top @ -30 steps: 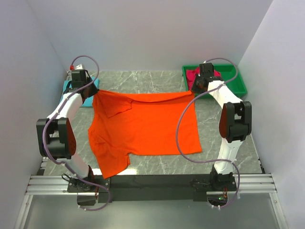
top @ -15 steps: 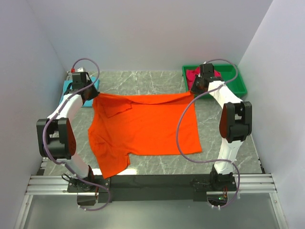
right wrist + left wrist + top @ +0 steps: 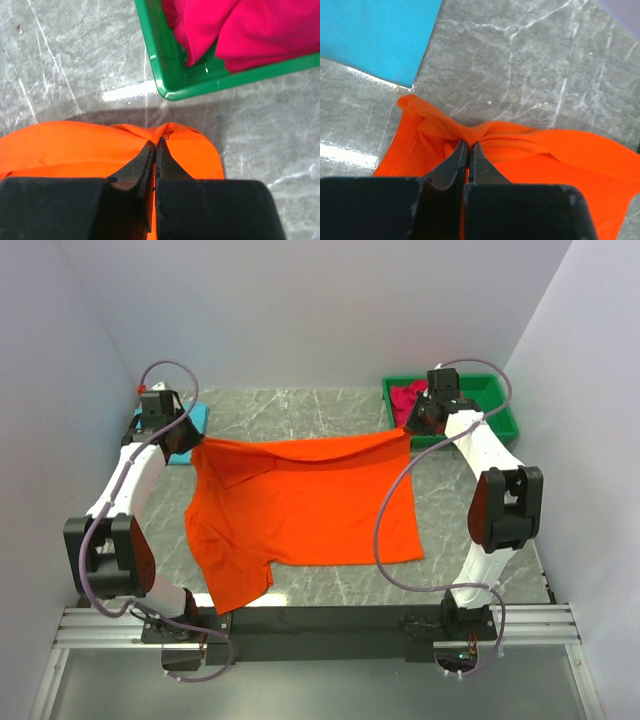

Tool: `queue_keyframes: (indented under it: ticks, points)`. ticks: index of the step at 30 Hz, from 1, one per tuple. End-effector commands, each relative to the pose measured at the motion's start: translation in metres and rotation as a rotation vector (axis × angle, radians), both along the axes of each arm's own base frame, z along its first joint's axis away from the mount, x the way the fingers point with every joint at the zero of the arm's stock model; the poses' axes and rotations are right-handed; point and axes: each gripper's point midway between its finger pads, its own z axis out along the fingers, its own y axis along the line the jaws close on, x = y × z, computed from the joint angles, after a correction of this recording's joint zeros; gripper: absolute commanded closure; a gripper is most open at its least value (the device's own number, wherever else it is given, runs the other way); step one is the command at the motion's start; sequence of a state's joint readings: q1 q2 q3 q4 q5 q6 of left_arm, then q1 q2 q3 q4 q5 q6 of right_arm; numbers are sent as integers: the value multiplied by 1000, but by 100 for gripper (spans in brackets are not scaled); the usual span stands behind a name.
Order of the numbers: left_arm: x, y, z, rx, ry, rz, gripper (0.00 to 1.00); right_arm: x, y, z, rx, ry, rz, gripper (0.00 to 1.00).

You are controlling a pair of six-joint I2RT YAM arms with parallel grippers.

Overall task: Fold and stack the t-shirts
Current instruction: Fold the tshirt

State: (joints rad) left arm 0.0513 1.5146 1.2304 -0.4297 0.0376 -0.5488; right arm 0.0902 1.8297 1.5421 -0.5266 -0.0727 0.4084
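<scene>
Top external view gives me both arms reaching out to the far side of the marble table. The left arm rises from its near-left base, its elbow out toward the left wall and its forearm running away from me. The left gripper sits at the far-left corner of the orange t-shirt. The right arm mirrors it, with its elbow by the right wall and its forearm angled far and left. The right gripper is at the shirt's far-right corner.

On each wrist camera I see the fingers pressed together with a bunched pinch of orange cloth clamped between the tips. The shirt's far edge runs almost straight between the two grips. The rest lies spread over the middle of the table, with one sleeve trailing toward the near left.

A folded turquoise-blue t-shirt lies just beyond the left gripper. The crimson-pink t-shirt sits crumpled in the green bin, just beyond the right one.
</scene>
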Motion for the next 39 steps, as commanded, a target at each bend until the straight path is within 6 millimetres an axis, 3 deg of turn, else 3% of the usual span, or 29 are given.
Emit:
queue_keyframes:
  ticks: [1,10,15,21,28,31,34,35,37,39]
  points:
    - [-11,-1,17,-23,-21,14,99,-12,-11,16,-3,-12,-29,100]
    - [-26,-4,-2,-38,39,8,99,-20,-7,8,18,20,-23,100]
    - [-22,0,-15,-19,44,20,99,-15,-6,1,28,11,-21,100]
    - [9,-1,-28,-15,8,-5,99,1,-2,-6,47,-8,-21,100]
    - [62,6,-37,3,-37,12,98,28,-1,-7,57,-57,-33,100]
    - [76,5,-53,-13,-22,11,91,40,3,-11,66,-60,-25,100]
    - [82,3,-55,-21,-44,3,71,48,3,-22,67,-51,-26,100]
    - [83,4,-51,-18,-64,8,52,50,3,-25,67,-46,-31,100]
    - [85,6,-40,-5,-117,9,27,53,2,-26,68,-49,-38,100]
    - [84,5,-28,-5,-151,1,17,55,2,-26,71,-58,-40,100]
